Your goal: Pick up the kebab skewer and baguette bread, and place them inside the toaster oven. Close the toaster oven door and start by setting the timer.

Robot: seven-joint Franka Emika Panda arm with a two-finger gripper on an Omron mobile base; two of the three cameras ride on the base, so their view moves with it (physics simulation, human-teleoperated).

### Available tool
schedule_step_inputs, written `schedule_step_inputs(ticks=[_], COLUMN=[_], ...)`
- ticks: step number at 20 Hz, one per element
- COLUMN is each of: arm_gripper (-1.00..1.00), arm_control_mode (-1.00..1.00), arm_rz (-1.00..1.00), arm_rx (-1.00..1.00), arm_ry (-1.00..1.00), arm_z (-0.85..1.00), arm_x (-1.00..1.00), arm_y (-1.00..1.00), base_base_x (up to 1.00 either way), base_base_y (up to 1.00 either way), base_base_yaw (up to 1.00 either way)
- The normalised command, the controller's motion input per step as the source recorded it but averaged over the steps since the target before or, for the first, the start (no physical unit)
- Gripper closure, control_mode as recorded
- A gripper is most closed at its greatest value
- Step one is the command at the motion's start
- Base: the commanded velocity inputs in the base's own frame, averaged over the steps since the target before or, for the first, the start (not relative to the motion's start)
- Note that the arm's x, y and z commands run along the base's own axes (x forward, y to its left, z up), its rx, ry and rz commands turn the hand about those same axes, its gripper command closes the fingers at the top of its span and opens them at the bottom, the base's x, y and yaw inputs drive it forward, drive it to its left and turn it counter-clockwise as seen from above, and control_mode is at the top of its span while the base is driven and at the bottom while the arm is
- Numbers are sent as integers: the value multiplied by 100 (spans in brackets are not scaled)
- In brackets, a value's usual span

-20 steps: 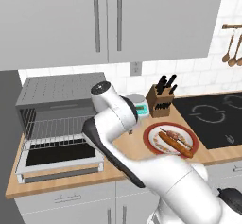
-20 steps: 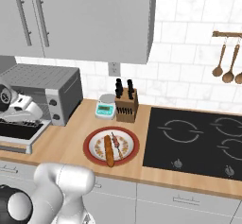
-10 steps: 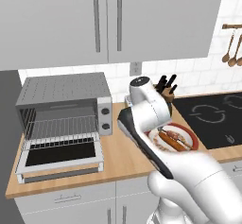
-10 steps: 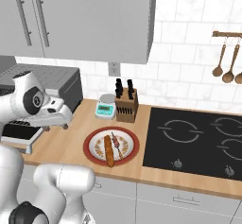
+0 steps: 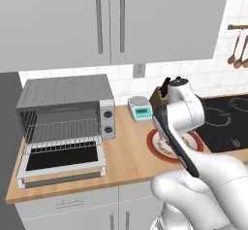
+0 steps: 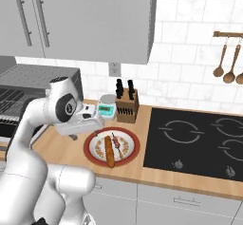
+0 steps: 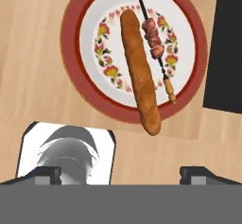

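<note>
The baguette bread point(image 7: 139, 72) and the kebab skewer point(image 7: 155, 38) lie side by side on a red-rimmed floral plate point(image 7: 71, 43). My gripper point(image 7: 124, 176) hovers open above the plate's edge, holding nothing, its fingertips point(image 7: 45, 173) spread wide. From the right base the gripper point(image 6: 95, 128) hangs over the back left of the plate point(image 6: 90, 145), where the baguette bread point(image 6: 109, 151) and the kebab skewer point(image 6: 116, 143) rest. The toaster oven point(image 5: 63, 103) stands at the counter's left with its door point(image 5: 60, 158) folded down open and the wire rack bare.
A small kitchen scale point(image 6: 107, 109) and a knife block point(image 6: 126, 106) stand behind the plate. The black cooktop point(image 6: 194, 141) lies to the right of it. Wooden spoons point(image 6: 228, 62) hang on the wall. Bare wooden counter point(image 5: 126, 151) separates oven and plate.
The arm has swung right, from in front of the toaster oven to above the plate. The gripper stayed open. Plate, bread and skewer have not moved.
</note>
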Motion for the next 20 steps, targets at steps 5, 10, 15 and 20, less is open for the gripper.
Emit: schedule_step_inputs(ticks=[5,10,15,20], arm_gripper=[-100,-100,-100,-100], arm_control_mode=[-100,-100,-100,-100], arm_rz=[0,0,0,0], arm_rx=[5,2,2,8], arm_ry=[19,13,1,0], arm_z=[-44,-54,-48,-36], arm_x=[9,36,28,32], arm_y=[-77,-40,6,5], base_base_x=[0,0,0,0], base_base_y=[0,0,0,0], base_base_yaw=[0,0,0,0])
